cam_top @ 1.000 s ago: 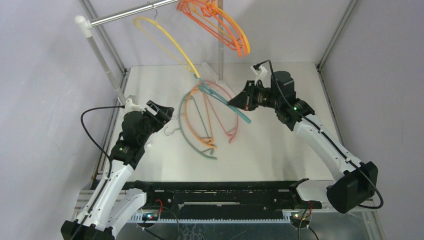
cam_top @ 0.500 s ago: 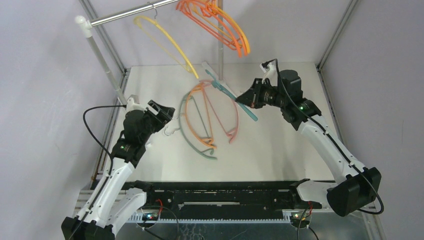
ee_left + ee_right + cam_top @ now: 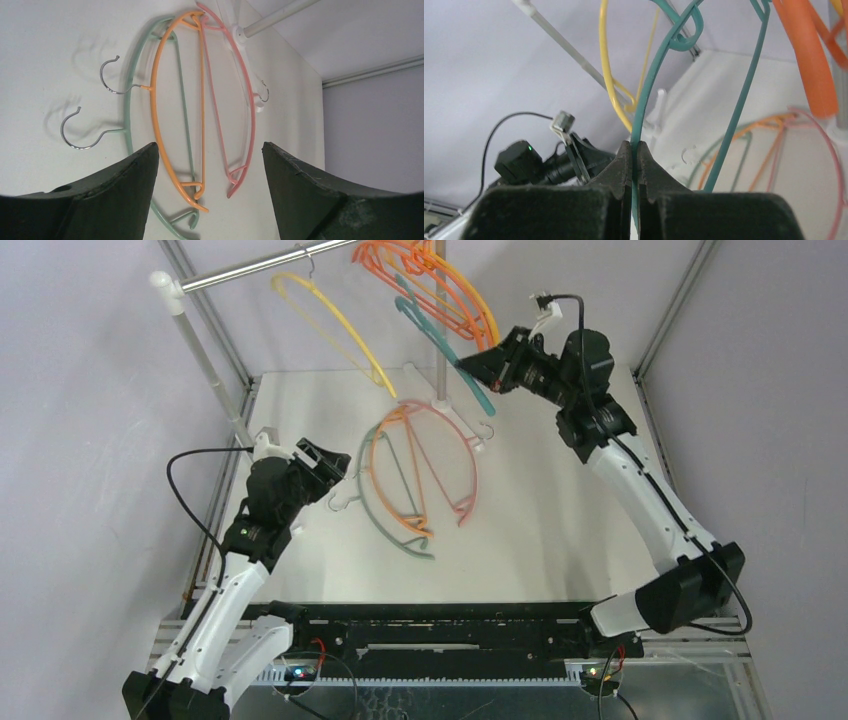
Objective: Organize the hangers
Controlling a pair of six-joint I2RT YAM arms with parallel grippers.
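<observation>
**Teal hanger held beside the rail**

The table bears three overlapping hangers: a green hanger, an orange hanger and a pink hanger. The rail carries a yellow hanger and an orange bunch. The right gripper clamps a teal hanger, aloft just beside that bunch. The left gripper hovers wide and empty near the table's three.
</observation>
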